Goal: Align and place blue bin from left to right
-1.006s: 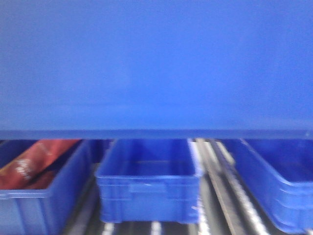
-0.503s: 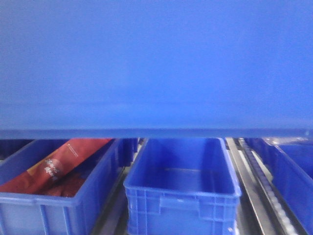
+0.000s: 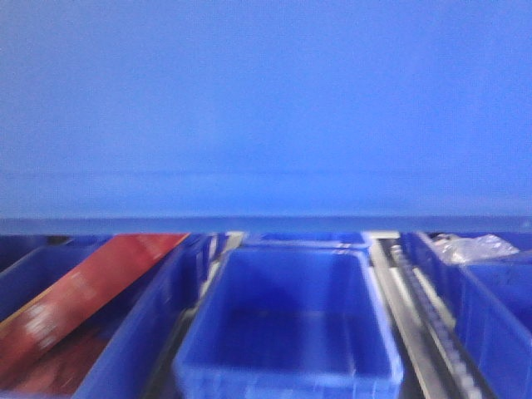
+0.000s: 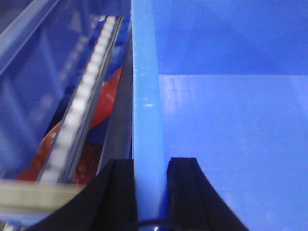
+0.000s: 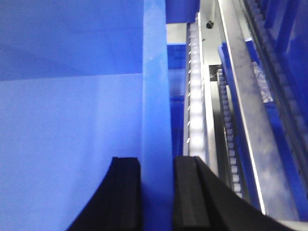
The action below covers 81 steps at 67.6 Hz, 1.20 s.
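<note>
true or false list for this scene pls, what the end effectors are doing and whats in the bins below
1. The left end effector is shut on the blue bin, one finger on each side of its wall. True.
2. The right end effector hangs open, clear of the blue bin. False: it grips the bin's wall in the same way.
3. The centre bin below holds a red package. False: it looks empty. The red package lies in the left-hand bin.
4. The blue bin fills the upper part of the front view. True.
5. A roller track runs beside the blue bin in the right wrist view. True.
</note>
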### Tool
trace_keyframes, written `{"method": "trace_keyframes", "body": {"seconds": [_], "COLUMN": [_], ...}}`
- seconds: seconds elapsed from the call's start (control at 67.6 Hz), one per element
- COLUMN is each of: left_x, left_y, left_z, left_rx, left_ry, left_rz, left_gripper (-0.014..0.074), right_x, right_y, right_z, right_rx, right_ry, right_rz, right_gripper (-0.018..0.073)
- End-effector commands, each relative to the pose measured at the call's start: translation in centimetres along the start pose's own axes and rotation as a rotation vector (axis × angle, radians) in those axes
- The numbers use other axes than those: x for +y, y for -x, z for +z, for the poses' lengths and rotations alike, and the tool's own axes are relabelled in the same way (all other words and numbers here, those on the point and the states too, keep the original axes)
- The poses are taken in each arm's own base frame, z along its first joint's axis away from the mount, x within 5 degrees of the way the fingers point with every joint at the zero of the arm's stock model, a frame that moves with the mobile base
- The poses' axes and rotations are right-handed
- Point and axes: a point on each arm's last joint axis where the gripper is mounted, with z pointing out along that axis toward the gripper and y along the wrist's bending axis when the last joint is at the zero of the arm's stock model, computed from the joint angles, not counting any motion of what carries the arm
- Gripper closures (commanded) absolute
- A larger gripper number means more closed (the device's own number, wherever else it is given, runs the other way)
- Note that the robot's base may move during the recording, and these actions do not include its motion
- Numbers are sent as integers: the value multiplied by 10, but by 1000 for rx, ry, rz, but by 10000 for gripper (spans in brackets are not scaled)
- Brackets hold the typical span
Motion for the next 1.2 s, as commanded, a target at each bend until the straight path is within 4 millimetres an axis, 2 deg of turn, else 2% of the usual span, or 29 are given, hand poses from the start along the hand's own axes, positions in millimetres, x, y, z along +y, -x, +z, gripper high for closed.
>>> {"method": "trace_keyframes", "body": {"seconds": [0.0,1.184], "left_x": [-8,-8], "left_y": [9,9], "left_z": [-7,-7], "left_rx": [-81,-81], "left_ry": [-111,-111], "left_rz": [-7,-7], "left_gripper": [707,707], "right_x": [8,9], "right_y": [10,11], "right_z": [-5,-6], "right_rx": [-96,-102], "right_ry": [101,110], "right_rz": [-3,-4], "right_gripper": [640,640]}}
